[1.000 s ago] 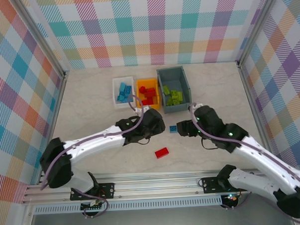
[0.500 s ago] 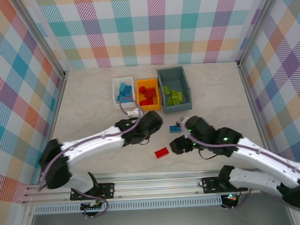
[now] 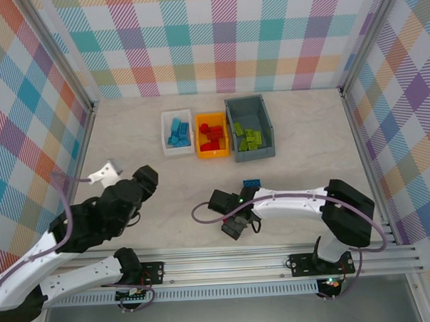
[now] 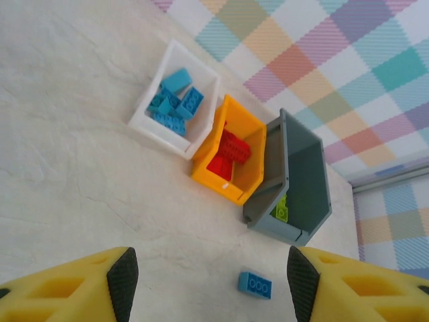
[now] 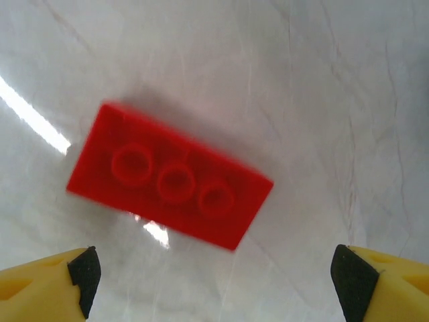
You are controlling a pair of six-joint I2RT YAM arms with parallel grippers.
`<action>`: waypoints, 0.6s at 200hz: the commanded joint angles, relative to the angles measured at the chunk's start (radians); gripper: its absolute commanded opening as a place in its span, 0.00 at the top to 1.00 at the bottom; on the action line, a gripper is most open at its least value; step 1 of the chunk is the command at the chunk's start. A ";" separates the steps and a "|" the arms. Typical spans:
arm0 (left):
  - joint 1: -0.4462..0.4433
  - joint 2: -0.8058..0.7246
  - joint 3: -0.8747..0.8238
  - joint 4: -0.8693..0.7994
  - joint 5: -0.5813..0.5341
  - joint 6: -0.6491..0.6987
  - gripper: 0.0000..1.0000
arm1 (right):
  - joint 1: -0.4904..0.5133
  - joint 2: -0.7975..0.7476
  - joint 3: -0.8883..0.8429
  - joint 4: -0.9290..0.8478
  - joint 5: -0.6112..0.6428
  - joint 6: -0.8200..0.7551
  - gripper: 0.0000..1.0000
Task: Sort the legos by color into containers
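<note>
Below my right gripper (image 5: 216, 275) a red lego (image 5: 171, 178) lies flat on the table, hollow underside up; the jaws stand wide open and apart from it. From above, that right gripper (image 3: 232, 228) covers the brick. A blue lego (image 3: 253, 183) lies just behind it, loose on the table (image 4: 255, 284). My left gripper (image 3: 146, 180) hangs open and empty at the left front (image 4: 211, 285). At the back stand the containers: a white bin (image 3: 165, 134) with blue legos, an orange bin (image 3: 213, 155) with red ones, a grey bin (image 3: 267, 123) with green ones.
The bins stand side by side in a row (image 4: 151, 107), (image 4: 214, 176), (image 4: 305, 168). Checked walls close off the back and both sides. A metal rail (image 3: 226, 260) runs along the front edge. Bare marble-patterned table (image 3: 128, 136) lies left of the bins.
My left arm pulled back from in front of the bins to the left front. My right gripper swung left and forward over the red lego and opened wider.
</note>
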 commanded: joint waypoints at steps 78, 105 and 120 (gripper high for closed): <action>0.011 -0.074 0.024 -0.052 0.061 0.097 0.38 | -0.156 0.143 0.103 0.090 -0.113 -0.008 0.41; 0.010 -0.078 0.003 -0.032 0.076 0.092 0.38 | -0.177 0.145 0.099 0.102 -0.163 0.010 0.55; 0.010 -0.073 0.003 -0.026 0.081 0.097 0.38 | -0.185 0.138 0.088 0.109 -0.181 0.024 0.59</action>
